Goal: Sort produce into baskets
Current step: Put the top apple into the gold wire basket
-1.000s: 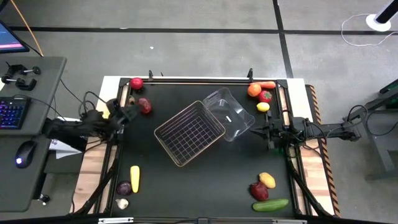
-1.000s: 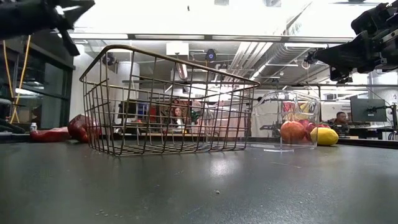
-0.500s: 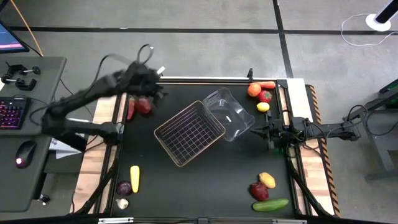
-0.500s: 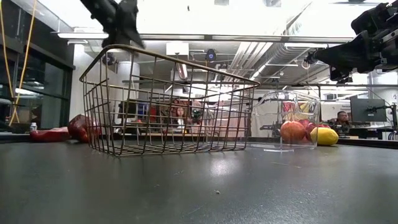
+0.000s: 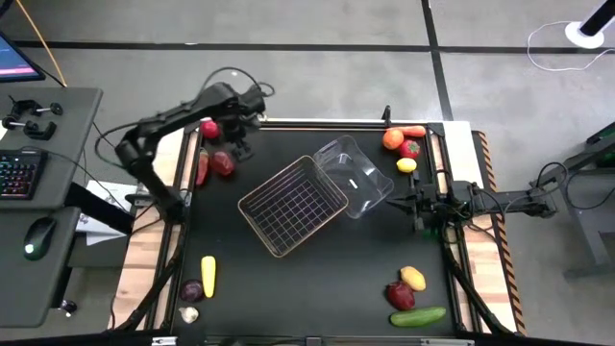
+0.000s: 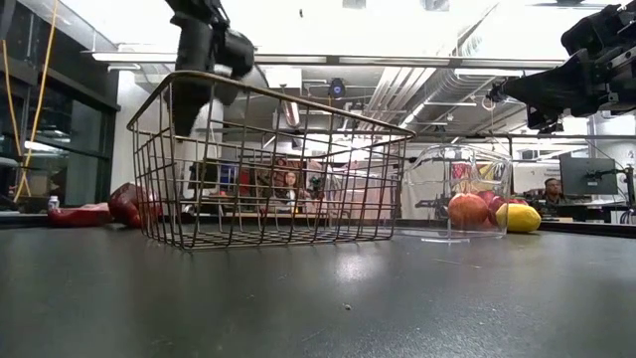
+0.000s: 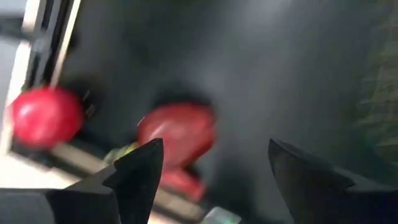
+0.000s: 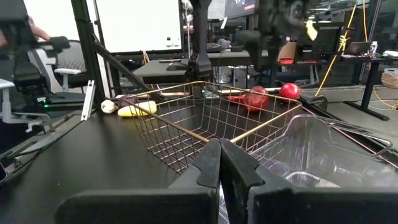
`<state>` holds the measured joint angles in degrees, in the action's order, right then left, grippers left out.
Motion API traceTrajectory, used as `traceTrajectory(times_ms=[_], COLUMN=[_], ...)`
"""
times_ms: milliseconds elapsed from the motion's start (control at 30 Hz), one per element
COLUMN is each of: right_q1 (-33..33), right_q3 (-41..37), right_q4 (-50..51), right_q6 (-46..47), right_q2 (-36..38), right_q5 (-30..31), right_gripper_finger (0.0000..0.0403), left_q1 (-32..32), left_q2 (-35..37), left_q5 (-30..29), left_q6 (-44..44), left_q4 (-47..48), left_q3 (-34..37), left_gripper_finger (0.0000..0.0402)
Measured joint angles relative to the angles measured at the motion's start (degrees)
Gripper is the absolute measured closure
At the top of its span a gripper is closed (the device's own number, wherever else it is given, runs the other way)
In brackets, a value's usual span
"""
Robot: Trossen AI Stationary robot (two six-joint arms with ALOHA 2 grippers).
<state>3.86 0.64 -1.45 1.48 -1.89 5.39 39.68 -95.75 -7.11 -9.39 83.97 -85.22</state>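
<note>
The left gripper's (image 7: 211, 171) two dark fingers (image 7: 137, 174) stand apart with nothing between them, pointing down at a dark red fruit (image 7: 177, 134) lying on the black surface (image 5: 317, 279) just beside a brighter red apple (image 7: 46, 115) at the surface's edge. From above, that gripper (image 5: 240, 135) hangs over the far left corner, its arm (image 5: 168, 125) folded into a raised elbow that reaches from the left side up and across to the corner, with the dark red fruit (image 5: 223, 162) and a long red piece (image 5: 202, 166) just below it. The right gripper (image 5: 402, 203) has its fingers (image 8: 211, 165) pressed shut on nothing, held level beside the clear plastic tub (image 5: 354, 178), its arm (image 5: 500, 203) stretched straight in from the right edge. The wire-mesh basket (image 5: 293, 204) sits in the middle of the surface, touching the tub at one corner, and no produce shows in either. An orange (image 5: 392, 139), a carrot (image 5: 414, 131), a red fruit (image 5: 411, 148) and a small lemon (image 5: 406, 164) cluster in the far right corner. A potato (image 5: 412, 278), a dark red piece (image 5: 401, 294) and a cucumber (image 5: 418, 315) lie at the near right. An ear of corn, a purple onion (image 5: 192, 289) and a white garlic (image 5: 189, 313) lie at the near left.
</note>
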Motion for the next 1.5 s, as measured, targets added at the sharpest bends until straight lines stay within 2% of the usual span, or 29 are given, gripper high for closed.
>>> traceTrajectory(times_ms=[100, 233, 467, 867, 933, 1067, 1167, 1267, 1500], right_q1=[0.00, 0.00, 0.00, 0.02, 0.00, 0.00, 0.00, 0.02, 0.00], right_q3=[-0.02, 0.00, 0.00, 0.00, 0.00, -0.01, 0.00, -0.02, 0.00], right_q4=[-0.02, -0.02, -0.02, -0.02, 0.00, -0.02, -0.01, -0.02, -0.02], right_q6=[-0.02, -0.01, 0.00, -0.02, -0.02, -0.02, 0.00, 0.00, -0.02], right_q2=[0.00, -0.01, 0.00, -0.02, -0.02, -0.02, -0.02, -0.02, 0.00], right_q5=[0.00, -0.01, -0.02, 0.00, 0.00, -0.01, -0.01, -0.02, -0.02], right_gripper_finger=[0.0402, 0.0402, 0.0402, 0.0402, 0.0402, 0.0402, 0.0402, 0.0402, 0.0402], left_q1=[0.03, 0.03, 0.07, -0.15, -0.13, 0.32, 0.78, 2.06, 4.45], left_q2=[-4.24, -9.36, -11.87, -11.16, -11.16, -11.16, -11.16, -11.16, -11.23], left_q5=[-6.13, -9.42, -9.83, -10.74, -10.27, -5.69, -5.58, -5.80, -7.56], left_q6=[-2.85, -6.86, -6.77, 7.26, 6.83, 1.95, 1.67, 0.68, 1.32], left_q4=[4.34, 6.10, 6.09, 6.05, 6.05, 6.01, 5.57, 5.18, 4.62], left_q3=[-0.02, 0.01, 1.24, 4.16, 4.16, 4.16, 4.16, 4.36, 7.30], left_gripper_finger=[0.0121, 0.0121, 0.0121, 0.0121, 0.0121, 0.0121, 0.0119, 0.0104, 0.0039])
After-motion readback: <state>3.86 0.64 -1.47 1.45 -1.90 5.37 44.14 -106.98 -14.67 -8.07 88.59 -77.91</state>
